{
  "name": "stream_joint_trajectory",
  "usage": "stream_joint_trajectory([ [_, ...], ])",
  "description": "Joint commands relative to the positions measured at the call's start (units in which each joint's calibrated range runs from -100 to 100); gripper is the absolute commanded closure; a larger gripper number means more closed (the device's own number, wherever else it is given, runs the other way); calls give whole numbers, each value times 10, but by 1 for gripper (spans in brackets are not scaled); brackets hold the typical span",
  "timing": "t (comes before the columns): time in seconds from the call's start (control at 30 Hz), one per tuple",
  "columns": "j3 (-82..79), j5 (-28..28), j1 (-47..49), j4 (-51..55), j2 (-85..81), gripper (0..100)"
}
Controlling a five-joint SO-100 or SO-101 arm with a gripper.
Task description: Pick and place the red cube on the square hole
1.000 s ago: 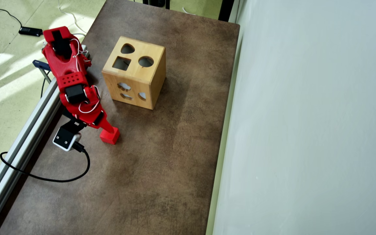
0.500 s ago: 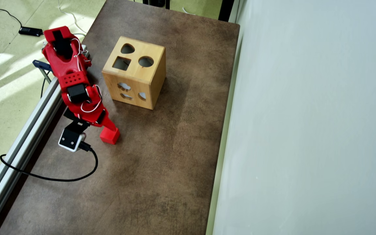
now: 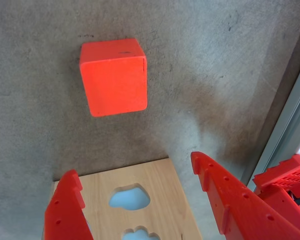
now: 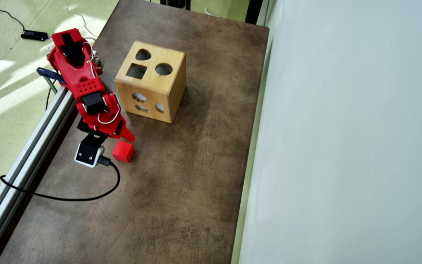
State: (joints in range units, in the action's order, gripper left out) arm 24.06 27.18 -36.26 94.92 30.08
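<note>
The red cube [image 4: 123, 151] [image 3: 114, 76] rests on the brown table, apart from everything. My gripper [image 4: 126, 136] [image 3: 132, 166] is open and empty, its red fingers [image 3: 217, 192] stopping short of the cube, which lies beyond the tips in the wrist view. In that view the wooden box's side face [image 3: 162, 192], with its cloud-shaped cutouts, shows between the fingers. Seen from overhead, the light wooden box [image 4: 170, 91] stands to the upper right of the gripper. The dark square hole [image 4: 136, 71] is in its top face.
The box top also has a round hole [image 4: 163, 69] and a rounded-triangle hole [image 4: 143, 55]. An aluminium rail [image 4: 24, 161] runs along the table's left edge. A black cable [image 4: 68, 200] loops from the wrist camera [image 4: 87, 154]. A pale wall [image 4: 343, 146] bounds the right side.
The arm has drawn back from the cube toward the box and swung a little to the right. The fingertip that overlapped the cube now ends short of it. The cube has stayed put.
</note>
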Motion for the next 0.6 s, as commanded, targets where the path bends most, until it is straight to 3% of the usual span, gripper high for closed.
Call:
stream_joint_trajectory([
  [0.0,18,1,4,-1,-10,66],
  [0.57,21,2,-3,-60,34,65],
])
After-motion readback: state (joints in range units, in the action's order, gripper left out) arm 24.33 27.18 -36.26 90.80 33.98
